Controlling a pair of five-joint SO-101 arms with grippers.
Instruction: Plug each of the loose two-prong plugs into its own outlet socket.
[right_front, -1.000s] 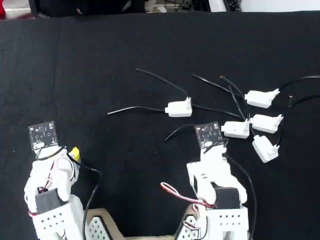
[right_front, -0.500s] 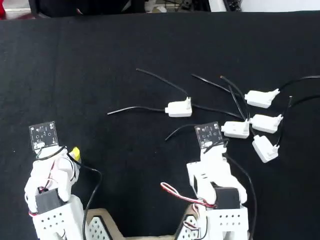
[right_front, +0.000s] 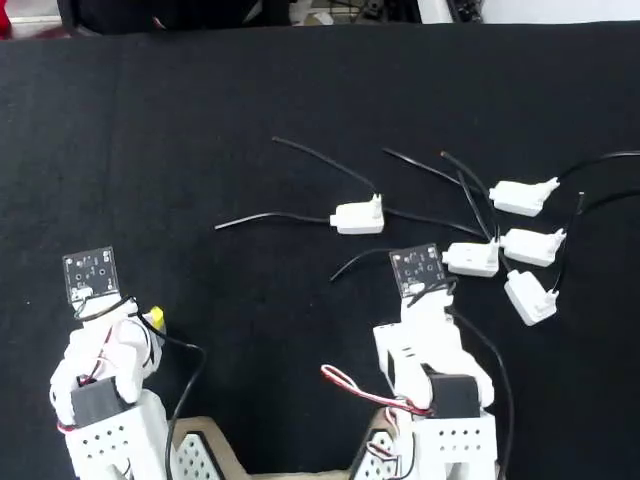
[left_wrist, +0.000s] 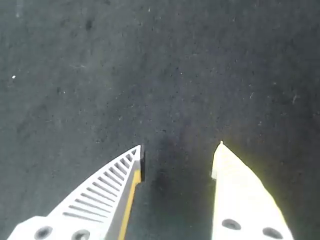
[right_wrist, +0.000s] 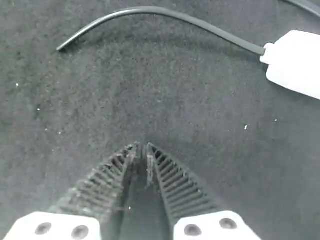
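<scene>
My left gripper (left_wrist: 180, 155) is released: its two jaws stand apart over bare black table (left_wrist: 150, 60), with nothing between them. My right gripper (right_wrist: 142, 148) is clenched, the ribbed jaws pressed together at the tips and empty.

From above, my left arm (right_front: 100, 365) sits at the near left of the table and my right arm (right_front: 432, 365) at the near middle.

The task's pieces are five white corded connectors, all lying on the table and none in my grip. I cannot tell plug from socket among them. The lone connector (right_front: 357, 216) lies near the middle of the table, beyond my right arm and slightly left of it, with black cords running off to its left and right. The other four are grouped on the right. The closest connector (right_front: 472, 258) lies just right of my right wrist, and in my right wrist view it shows as a white body (right_wrist: 295, 62) with a curved black cord (right_wrist: 165, 15) ending loose on the cloth. The far connector (right_front: 518, 196) lies beyond it to the right, the middle connector (right_front: 532, 245) lies just right of the closest one, and the near connector (right_front: 530, 296) lies nearest the table's front edge. Their cords cross one another on the far side of the group.
</scene>
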